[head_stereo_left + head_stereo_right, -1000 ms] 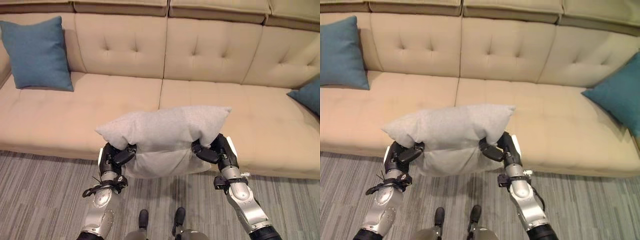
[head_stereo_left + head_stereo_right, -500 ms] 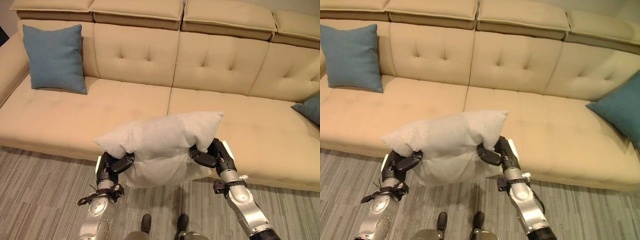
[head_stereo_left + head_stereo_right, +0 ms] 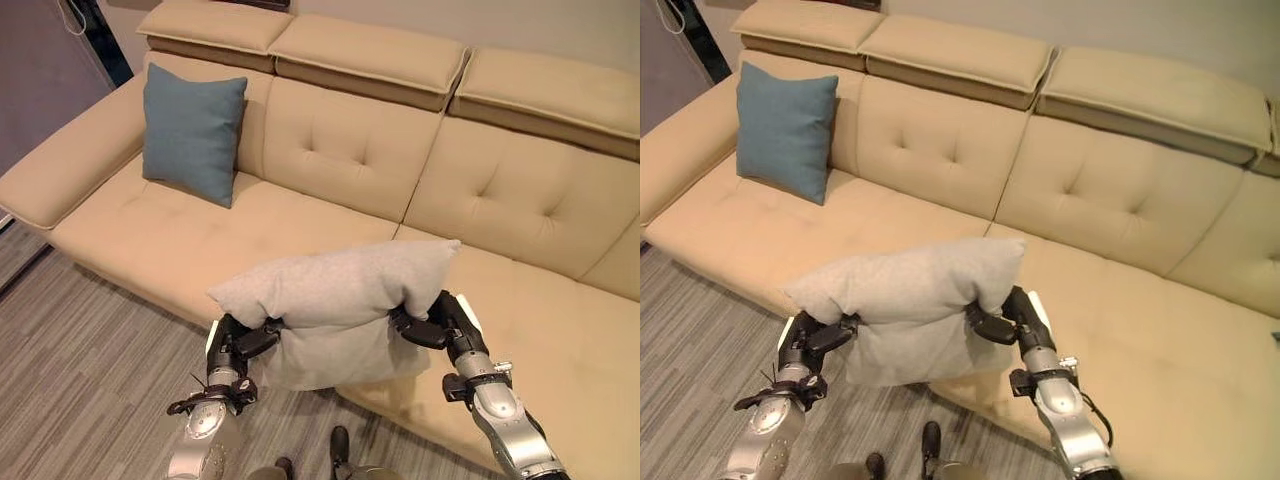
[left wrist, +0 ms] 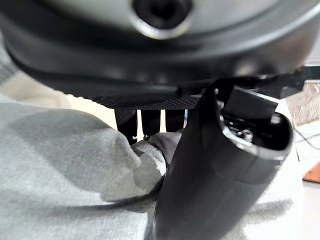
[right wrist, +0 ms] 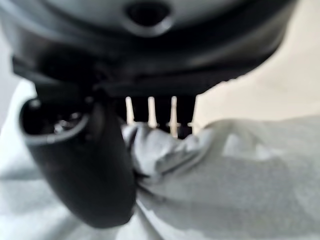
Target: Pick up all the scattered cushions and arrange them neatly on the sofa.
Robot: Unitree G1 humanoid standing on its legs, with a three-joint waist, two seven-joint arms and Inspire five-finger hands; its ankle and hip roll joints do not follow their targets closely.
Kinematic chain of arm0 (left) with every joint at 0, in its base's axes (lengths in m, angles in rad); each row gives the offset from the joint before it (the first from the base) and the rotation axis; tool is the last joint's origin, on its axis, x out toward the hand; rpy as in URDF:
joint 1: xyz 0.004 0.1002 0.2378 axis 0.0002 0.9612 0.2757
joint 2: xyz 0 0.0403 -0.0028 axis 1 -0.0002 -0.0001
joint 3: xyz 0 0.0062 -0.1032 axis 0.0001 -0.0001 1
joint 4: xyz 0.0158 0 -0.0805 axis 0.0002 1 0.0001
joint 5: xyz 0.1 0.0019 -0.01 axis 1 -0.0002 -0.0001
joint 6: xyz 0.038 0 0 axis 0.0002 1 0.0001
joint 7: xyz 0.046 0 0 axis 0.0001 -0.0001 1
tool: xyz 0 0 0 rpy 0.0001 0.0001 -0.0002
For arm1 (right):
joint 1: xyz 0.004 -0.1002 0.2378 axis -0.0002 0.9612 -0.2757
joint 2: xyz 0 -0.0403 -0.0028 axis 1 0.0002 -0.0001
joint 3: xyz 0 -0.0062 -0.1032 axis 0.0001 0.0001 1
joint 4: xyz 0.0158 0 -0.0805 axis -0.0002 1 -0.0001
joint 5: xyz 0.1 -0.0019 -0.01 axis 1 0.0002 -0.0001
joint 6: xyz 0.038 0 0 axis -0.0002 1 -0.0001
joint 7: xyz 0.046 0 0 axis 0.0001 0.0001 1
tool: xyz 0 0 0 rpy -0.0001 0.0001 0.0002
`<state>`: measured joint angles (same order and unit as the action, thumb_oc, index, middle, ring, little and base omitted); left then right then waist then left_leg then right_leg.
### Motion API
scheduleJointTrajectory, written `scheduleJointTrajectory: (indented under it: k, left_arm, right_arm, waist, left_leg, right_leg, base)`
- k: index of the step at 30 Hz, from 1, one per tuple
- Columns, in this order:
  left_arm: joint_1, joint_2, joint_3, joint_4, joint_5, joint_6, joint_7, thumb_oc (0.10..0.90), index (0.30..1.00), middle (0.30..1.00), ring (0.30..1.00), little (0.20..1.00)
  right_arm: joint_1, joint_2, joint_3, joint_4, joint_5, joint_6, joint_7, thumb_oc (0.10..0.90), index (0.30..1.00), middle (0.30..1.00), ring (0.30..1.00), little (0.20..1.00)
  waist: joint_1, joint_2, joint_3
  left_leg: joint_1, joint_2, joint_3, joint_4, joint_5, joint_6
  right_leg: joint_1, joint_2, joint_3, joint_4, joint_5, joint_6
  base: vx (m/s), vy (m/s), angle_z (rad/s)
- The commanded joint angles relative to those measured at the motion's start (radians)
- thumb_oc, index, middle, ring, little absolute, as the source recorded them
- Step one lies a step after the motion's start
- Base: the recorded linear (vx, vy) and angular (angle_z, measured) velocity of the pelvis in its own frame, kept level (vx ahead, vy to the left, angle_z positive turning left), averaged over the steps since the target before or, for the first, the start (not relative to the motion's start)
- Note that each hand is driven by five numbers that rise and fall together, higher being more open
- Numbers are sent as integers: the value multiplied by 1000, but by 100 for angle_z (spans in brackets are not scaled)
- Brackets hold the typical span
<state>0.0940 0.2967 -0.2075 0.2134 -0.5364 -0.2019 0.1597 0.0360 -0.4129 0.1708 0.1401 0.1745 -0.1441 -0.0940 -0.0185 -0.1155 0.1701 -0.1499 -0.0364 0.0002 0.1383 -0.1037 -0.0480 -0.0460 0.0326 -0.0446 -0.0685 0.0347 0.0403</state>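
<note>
Two hands, one grey cushion [image 3: 340, 300].
Left hand [image 3: 238, 343] and right hand [image 3: 437, 322] clench its ends, fabric bunched between thumbs and fingers, above the sofa's [image 3: 330, 160] front edge.

left hand [image 3: 240, 342]: raised at chest height, fingers and thumb pinched on fabric | right hand [image 3: 437, 322]: raised level with it, pinched likewise | forearms angled inward

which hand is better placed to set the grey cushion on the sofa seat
Neither alone: left hand and right hand each pinch an end of the grey cushion. The right is slightly better placed, already over the sofa seat.
</note>
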Motion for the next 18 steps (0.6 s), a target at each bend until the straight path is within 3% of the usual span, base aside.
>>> scheduleJointTrajectory:
  k: [1, 5, 12, 16, 18]
  left_arm:
    - [-107, 15, -42, -136, 65, -87, -79, 400, 300, 300, 300, 300]
    - [-88, 20, -43, -134, 70, -81, -90, 400, 300, 300, 300, 300]
    - [-78, 45, -22, -146, 73, -79, -85, 400, 300, 300, 300, 300]
    - [-68, 52, -4, -152, 71, -79, -79, 400, 300, 300, 300, 300]
    - [-62, 55, 7, -154, 70, -82, -72, 400, 300, 300, 300, 300]
  right_arm:
    - [-75, 37, -39, -176, 38, -144, -1, 400, 300, 300, 300, 300]
    - [-66, 50, -40, -177, 23, -142, 1, 400, 300, 300, 300, 300]
    - [-78, 80, -29, -180, 22, -130, 15, 400, 300, 300, 300, 300]
    - [-95, 99, -17, -176, 22, -130, 23, 400, 300, 300, 300, 300]
    - [-107, 109, -4, -169, 25, -132, 25, 400, 300, 300, 300, 300]
  waist:
    - [14, 7, -101]
    - [9, 13, -130]
    - [15, 10, -136]
    - [19, 19, -118]
    - [29, 27, -107]
  left_leg:
    - [-67, 27, -18, -12, 79, -22]
    - [-5, 33, -14, -90, 94, -14]
    - [65, 24, 38, -104, 63, 24]
    - [82, 19, 57, -92, 46, 51]
    - [90, 24, 70, -90, 42, 60]
  right_leg:
    - [42, -69, -24, 81, -66, 62]
    - [57, -72, -9, 97, -82, 67]
    - [43, -105, 44, 176, -80, 101]
    - [-20, -117, 73, 289, -36, 134]
    - [-52, -126, 48, 335, -25, 140]
  base:
    - [105, 75, -42]
    - [157, 114, -60]
    - [87, 143, -47]
    - [4, 122, -39]
    - [-42, 96, -25]
